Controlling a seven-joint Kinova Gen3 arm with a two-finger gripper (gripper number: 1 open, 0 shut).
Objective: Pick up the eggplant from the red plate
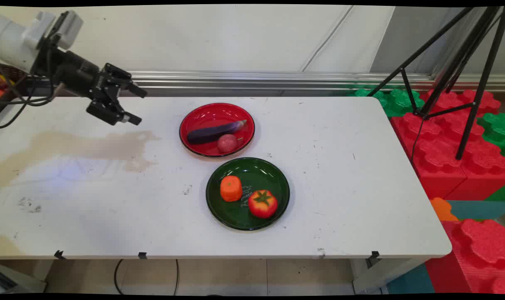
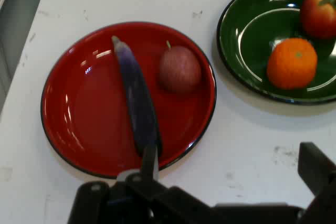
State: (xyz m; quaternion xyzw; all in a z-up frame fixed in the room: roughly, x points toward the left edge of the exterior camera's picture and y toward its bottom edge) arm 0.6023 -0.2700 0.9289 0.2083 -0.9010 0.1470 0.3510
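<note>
While gripper (image 1: pixel 131 106) hangs agape, holding nothing, over table's (image 1: pixel 361 200) far left, eggplant (image 1: pixel 215 131) lies on red plate (image 1: pixel 194 121) beside reddish fruit (image 1: pixel 227 143); looks light, smooth, likely slippery, best pinched mid-body. Green plate (image 1: pixel 277 183) just near-right; bare room left, plate edges nearly touching

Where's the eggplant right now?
The eggplant lies on the red plate at the table's middle in the main view, beside a small reddish fruit, with the green plate just nearer the camera.
</note>
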